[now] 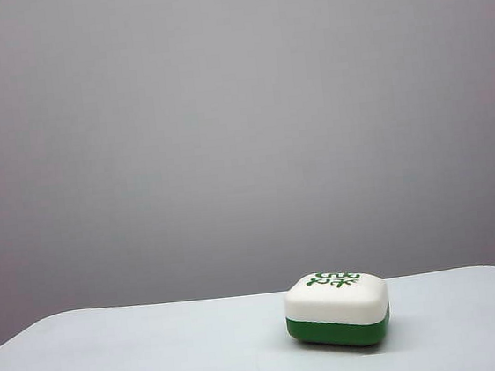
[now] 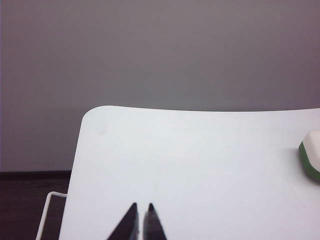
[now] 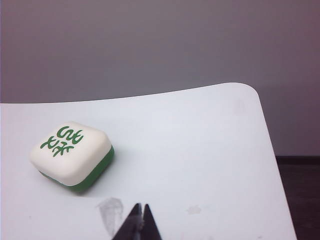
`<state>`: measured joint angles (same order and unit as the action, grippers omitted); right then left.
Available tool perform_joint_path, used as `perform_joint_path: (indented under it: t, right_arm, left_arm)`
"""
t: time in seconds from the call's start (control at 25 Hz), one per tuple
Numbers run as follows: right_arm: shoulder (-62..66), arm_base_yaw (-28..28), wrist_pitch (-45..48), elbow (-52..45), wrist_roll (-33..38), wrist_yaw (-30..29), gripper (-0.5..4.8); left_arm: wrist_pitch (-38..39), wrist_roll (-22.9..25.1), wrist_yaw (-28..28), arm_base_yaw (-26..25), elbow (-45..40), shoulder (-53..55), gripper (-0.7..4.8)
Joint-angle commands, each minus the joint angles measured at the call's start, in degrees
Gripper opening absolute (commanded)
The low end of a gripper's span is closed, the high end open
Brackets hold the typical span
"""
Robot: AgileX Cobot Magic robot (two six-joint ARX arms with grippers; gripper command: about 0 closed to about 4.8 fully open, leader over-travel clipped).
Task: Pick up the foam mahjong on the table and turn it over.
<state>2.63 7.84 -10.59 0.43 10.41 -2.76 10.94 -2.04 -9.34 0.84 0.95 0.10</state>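
Observation:
The foam mahjong (image 1: 337, 308) lies on the white table (image 1: 159, 354), right of centre, cream-white half with green characters facing up and dark green half underneath. The right wrist view shows the foam mahjong (image 3: 72, 154) apart from my right gripper (image 3: 142, 206), whose black fingers are pressed together with nothing between them. In the left wrist view only an end of the foam mahjong (image 2: 312, 154) shows at the picture's edge, far from my left gripper (image 2: 142, 205), whose tips sit nearly touching, holding nothing. Neither gripper appears in the exterior view.
A plain grey wall stands behind the table (image 3: 200, 150). A rounded table corner (image 2: 97, 112) and a thin white rail (image 2: 47, 210) over a dark floor show in the left wrist view. Faint smudges (image 3: 111, 210) mark the tabletop near the right gripper.

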Motion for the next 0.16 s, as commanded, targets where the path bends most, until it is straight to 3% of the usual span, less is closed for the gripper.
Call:
perform_joint_path:
  t: [0.04,0.16]
  right_arm:
    - [0.02,0.09,0.5,-0.37,-0.13,0.13,-0.06]
    - [0.02,0.09,0.5,-0.37,-0.15,0.13,-0.05]
  left_arm:
    - [-0.13,-0.13,0.33,-0.04,-0.15,0.02,0.21]
    - [-0.13,-0.13,0.33,-0.04,-0.15,0.02,0.21]
